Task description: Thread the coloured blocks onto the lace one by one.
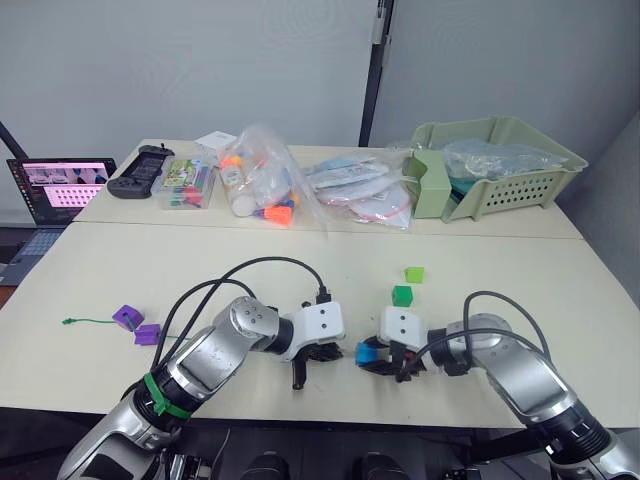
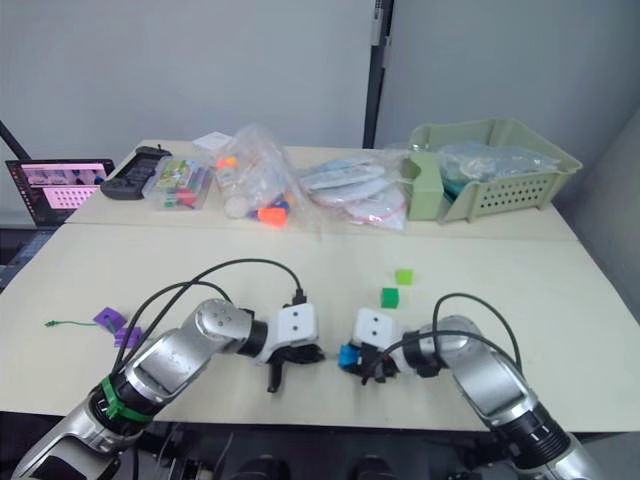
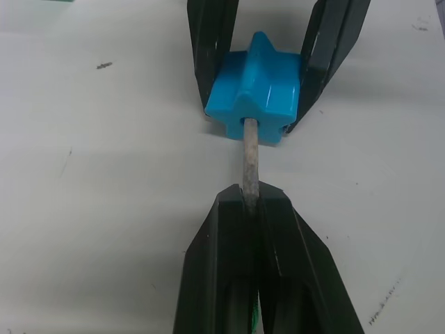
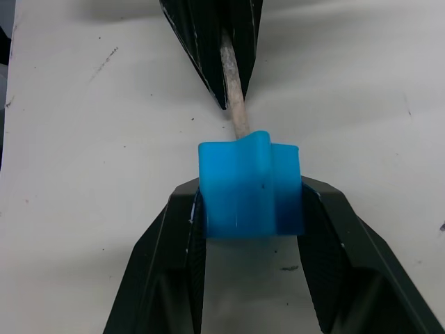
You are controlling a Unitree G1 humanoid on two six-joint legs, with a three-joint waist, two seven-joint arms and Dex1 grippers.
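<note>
Left wrist view: my left gripper (image 3: 252, 198) pinches the lace's stiff pale tip (image 3: 249, 156), entering the light, rigid blue block (image 3: 256, 87) clamped by my right gripper (image 4: 250, 202) near the table's front edge; green blocks (image 1: 403, 294) sit farther.

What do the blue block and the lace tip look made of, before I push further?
The blue block, clamped in the right gripper, looks like hard moulded plastic: smooth, glossy faces with soft highlights and rounded edges. The lace tip, pinched by the left gripper and entering the block's hole, looks like a stiff pale rod, matte and scuffed; possibly wood or coated cord, I cannot tell which.
</note>
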